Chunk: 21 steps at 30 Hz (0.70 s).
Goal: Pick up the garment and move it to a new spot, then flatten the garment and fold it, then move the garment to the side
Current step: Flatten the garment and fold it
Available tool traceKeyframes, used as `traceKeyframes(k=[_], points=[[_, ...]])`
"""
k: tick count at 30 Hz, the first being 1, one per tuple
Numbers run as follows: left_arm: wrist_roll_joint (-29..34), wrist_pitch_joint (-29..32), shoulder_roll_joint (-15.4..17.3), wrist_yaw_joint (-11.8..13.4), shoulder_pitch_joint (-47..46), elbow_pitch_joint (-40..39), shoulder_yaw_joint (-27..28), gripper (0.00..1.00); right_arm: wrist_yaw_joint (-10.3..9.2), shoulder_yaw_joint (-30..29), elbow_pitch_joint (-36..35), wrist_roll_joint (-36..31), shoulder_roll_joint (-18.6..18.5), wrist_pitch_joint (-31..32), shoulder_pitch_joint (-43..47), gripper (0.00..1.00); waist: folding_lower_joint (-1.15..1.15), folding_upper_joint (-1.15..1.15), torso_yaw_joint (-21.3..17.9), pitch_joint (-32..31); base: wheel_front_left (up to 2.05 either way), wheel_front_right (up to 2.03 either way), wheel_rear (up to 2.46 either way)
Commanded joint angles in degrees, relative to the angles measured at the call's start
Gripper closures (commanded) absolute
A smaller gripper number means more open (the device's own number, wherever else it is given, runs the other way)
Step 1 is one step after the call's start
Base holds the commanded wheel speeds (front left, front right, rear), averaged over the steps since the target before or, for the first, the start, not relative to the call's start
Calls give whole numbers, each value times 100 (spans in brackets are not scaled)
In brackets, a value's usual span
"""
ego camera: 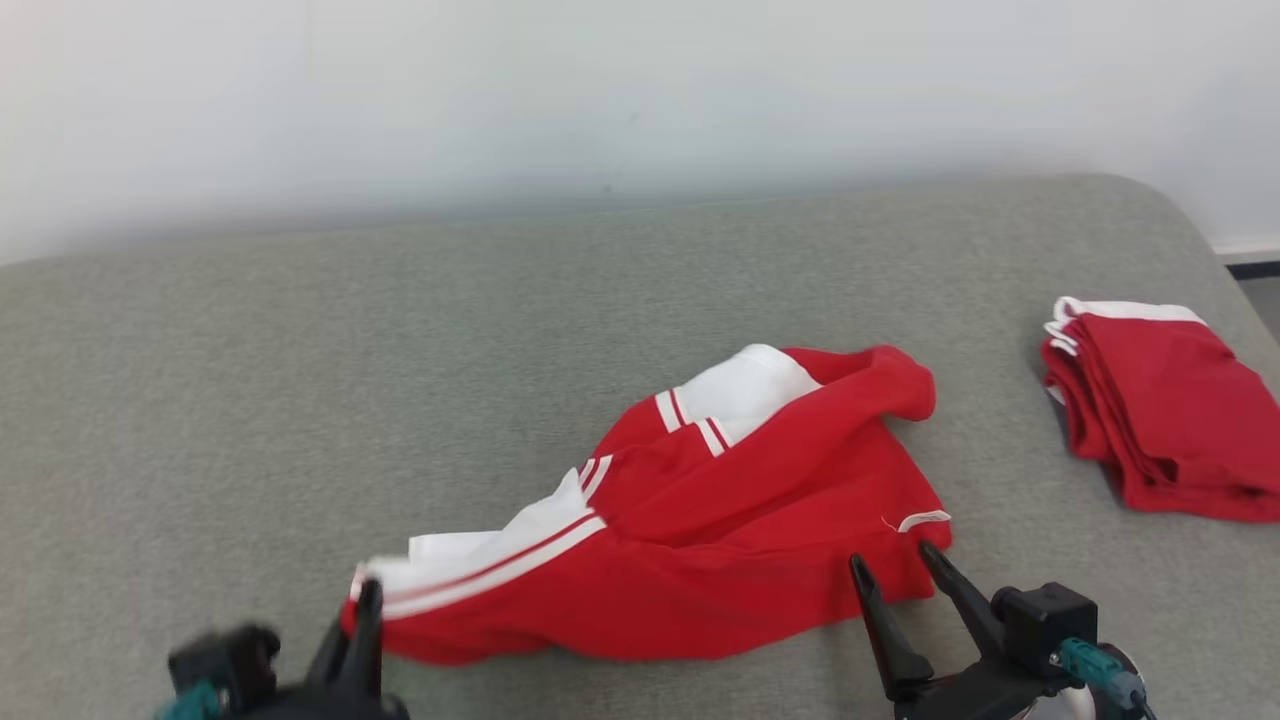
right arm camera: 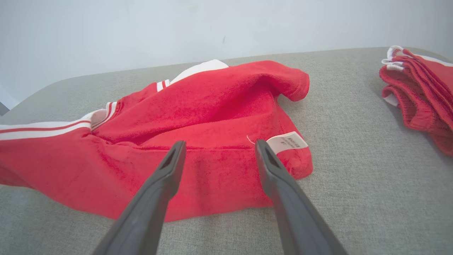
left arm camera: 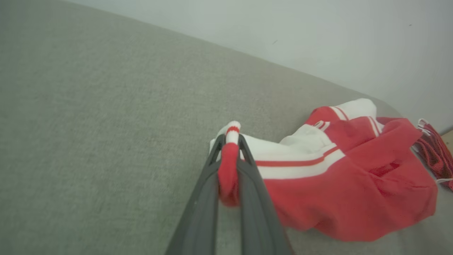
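On the grey fabric surface [ego camera: 300, 380], the red garment [ego camera: 740, 540] lies crumpled just below the middle of the head view, toward 6 o'clock. Its white panels and white stripes run from its 8 o'clock corner up to its 12 o'clock edge.

The left hand [ego camera: 368, 590] sits at 7 o'clock in that view. Its fingers are pressed together, pinching the striped corner of the garment. In the left wrist view a red fold bulges between the two fingers, and a red-and-white tip pokes out beyond them.

The right hand [ego camera: 890, 555] sits at 5 o'clock with its fingers spread wide and nothing between them. Its tips are over the near red hem, just beside a small white label [right arm camera: 287, 141] at the garment's 4 o'clock corner.

A folded red pile [ego camera: 1160, 420] with white trim rests at 3 o'clock, well apart from the garment. A pale wall [ego camera: 600, 90] stands behind the surface at 12 o'clock.
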Motion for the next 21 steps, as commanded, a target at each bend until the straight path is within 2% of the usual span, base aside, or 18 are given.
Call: traceKeyframes(k=[1,7,9,12,15,17,20,21], points=[[-96,-133,-66,-67,120,136,33,100,-11,-8,-33,-35,-10,26,43,0,1,0,196,-6,0,0,0],[-326,-677,-343,-438,396,1185,25,100,-11,53,-133,-41,-72,168,45,0,1,0,361,-105,0,0,0],[-457,-583,-457,-534,395,1467,-28,0,-11,74,-163,-28,-87,202,84,0,1,0,379,-136,0,0,0],[-669,-299,-571,-783,386,1668,-161,0,-11,80,-218,-6,-107,256,122,0,1,0,386,-181,0,0,0],[-1086,-5,-635,-1062,513,1543,-106,0,-11,-32,-269,-32,-160,270,141,0,1,0,345,-227,0,0,0],[-1220,41,-522,-1073,539,1352,44,0,-11,-126,-319,-55,-170,274,174,0,1,0,305,-243,0,0,0],[-1128,17,-260,-883,535,983,229,0,-11,-282,-409,-114,-176,324,236,0,1,0,237,-240,0,0,0],[-1128,17,-260,-883,535,983,229,0,-11,-282,-409,-114,-176,324,236,0,1,0,237,-240,0,0,0]])
